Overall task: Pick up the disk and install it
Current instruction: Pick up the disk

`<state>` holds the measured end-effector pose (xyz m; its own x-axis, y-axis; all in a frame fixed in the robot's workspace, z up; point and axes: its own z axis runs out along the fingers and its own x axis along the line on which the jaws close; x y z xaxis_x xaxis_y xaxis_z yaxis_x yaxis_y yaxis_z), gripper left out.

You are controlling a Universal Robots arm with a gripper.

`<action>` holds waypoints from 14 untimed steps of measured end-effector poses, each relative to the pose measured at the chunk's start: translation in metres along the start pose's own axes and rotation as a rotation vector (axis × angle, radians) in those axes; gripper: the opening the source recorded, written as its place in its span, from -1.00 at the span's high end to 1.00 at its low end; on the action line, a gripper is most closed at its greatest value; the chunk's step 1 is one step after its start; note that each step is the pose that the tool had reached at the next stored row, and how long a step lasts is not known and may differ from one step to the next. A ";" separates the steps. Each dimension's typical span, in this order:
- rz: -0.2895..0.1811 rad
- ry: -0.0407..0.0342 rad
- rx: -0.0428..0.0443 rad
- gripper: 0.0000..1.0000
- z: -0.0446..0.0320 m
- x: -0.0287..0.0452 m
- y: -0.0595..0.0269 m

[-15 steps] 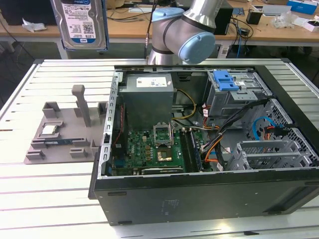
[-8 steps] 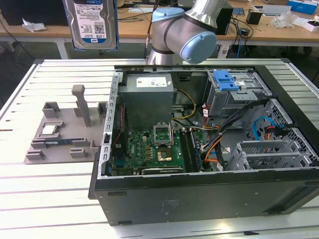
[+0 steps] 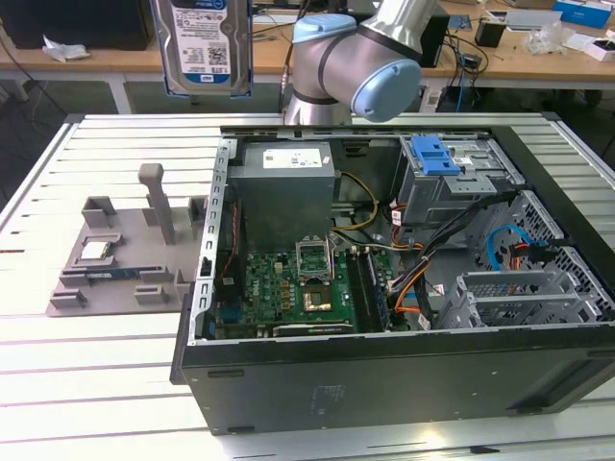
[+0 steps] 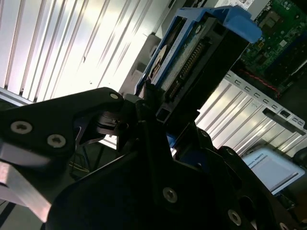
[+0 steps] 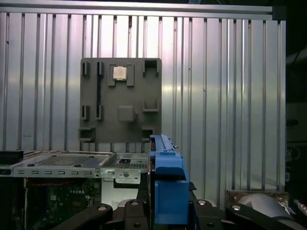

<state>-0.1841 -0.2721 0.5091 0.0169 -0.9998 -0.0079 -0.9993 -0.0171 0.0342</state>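
Observation:
The disk [image 3: 205,46], a silver drive with a white-and-blue label in a blue bracket, hangs upright high above the table's back, to the exterior view's left of the arm [image 3: 356,67]. In the second wrist view the black gripper [image 4: 160,112] is shut on the disk [image 4: 192,52], whose connector edge faces the camera. The first wrist view shows the disk [image 5: 165,177] edge-on, rising from between the fingers [image 5: 132,208] above the ribbed table.
The open computer case [image 3: 207,317] lies on the table's right part, with a blue-latched drive cage [image 3: 437,158] at its back right. A grey holder [image 3: 125,250] to its left carries a small square chip [image 3: 93,252] and a narrow memory stick [image 3: 115,273].

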 end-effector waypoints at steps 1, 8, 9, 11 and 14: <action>0.000 0.0000 -0.0003 0.26 -0.0002 0.0001 -0.0046; 0.000 -0.0001 -0.0022 0.26 -0.0015 0.0007 -0.0440; 0.000 -0.0001 -0.0024 0.26 -0.0016 0.0008 -0.0472; 0.000 -0.0001 -0.0028 0.26 -0.0019 0.0010 -0.0553; 0.000 -0.0001 -0.0035 0.26 -0.0023 0.0011 -0.0653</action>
<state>-0.1187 -0.2721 0.5091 0.0170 -0.9998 -0.0080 -0.9991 -0.0173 0.0376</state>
